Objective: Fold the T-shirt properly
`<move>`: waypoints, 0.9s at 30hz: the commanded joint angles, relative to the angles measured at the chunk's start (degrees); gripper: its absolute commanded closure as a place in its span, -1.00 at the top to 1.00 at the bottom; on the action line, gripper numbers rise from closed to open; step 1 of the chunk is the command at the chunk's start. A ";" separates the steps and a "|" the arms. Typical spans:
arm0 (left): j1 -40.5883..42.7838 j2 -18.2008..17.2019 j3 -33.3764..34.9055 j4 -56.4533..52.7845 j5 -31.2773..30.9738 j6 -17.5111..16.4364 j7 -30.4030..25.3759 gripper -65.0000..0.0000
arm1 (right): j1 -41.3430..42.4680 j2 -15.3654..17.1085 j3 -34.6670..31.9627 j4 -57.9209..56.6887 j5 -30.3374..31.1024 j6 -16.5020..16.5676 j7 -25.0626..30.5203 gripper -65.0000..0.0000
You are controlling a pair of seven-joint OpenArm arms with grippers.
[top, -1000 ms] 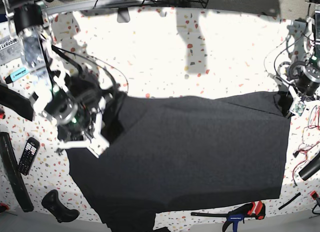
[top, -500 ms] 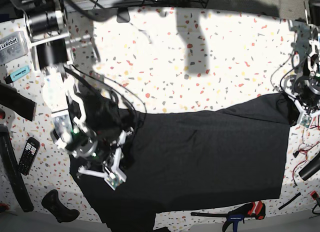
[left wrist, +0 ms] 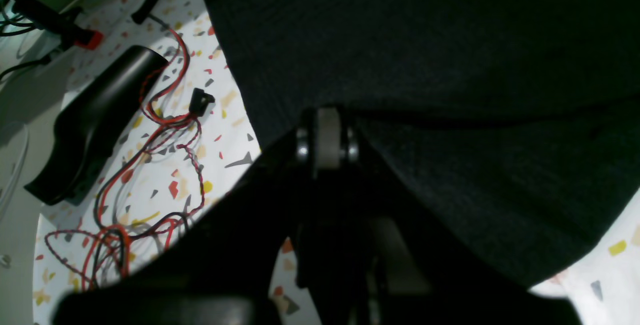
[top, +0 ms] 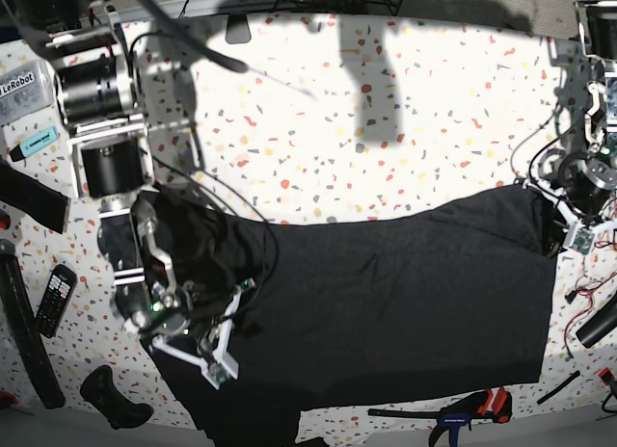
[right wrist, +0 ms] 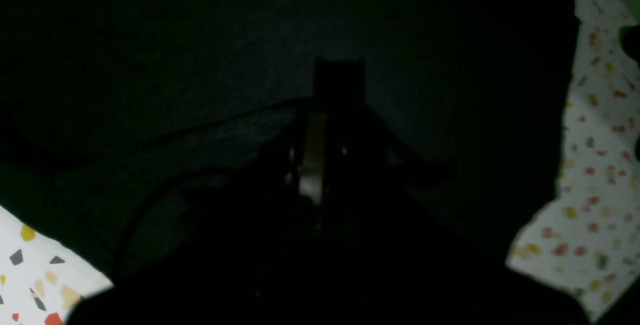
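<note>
The dark charcoal T-shirt (top: 405, 302) lies plain side up across the front half of the table, its far edge doubled toward the front. At the shirt's left end in the base view, my right gripper (top: 224, 343) is shut on a bunched fold. The right wrist view shows dark T-shirt cloth (right wrist: 200, 40) draped all round the right gripper (right wrist: 320, 130). At the shirt's far right corner, my left gripper (top: 556, 223) is shut on the cloth. In the left wrist view the left gripper (left wrist: 325, 137) pinches the T-shirt's (left wrist: 450, 65) edge.
A remote control (top: 55, 298), a long black strap (top: 24, 341) and a black handle (top: 111, 397) lie at the left edge. A clamp (top: 463, 408) sits at the front. Red and black cables (left wrist: 165, 130) and a black cylinder (left wrist: 95, 120) lie right of the shirt.
Both grippers have carried the shirt's far edge toward the front. The arm on the base view's left moved down and rightward, dragging its fold over the shirt body; the far edge sits lower.
</note>
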 commanded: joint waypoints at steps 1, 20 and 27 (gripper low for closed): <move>-1.14 -1.20 -0.37 0.70 -0.59 0.46 -1.51 -1.00 | 3.32 0.20 0.37 1.03 0.44 -0.59 0.11 -1.00; -4.17 -1.16 0.17 -0.68 -0.61 0.46 -1.53 -1.00 | 8.92 0.17 0.37 0.85 4.52 -1.97 -4.11 -1.00; -10.12 -1.16 8.15 -11.04 0.48 2.84 -4.17 -1.00 | 8.81 0.17 0.37 -1.77 4.50 -1.97 -3.32 -1.00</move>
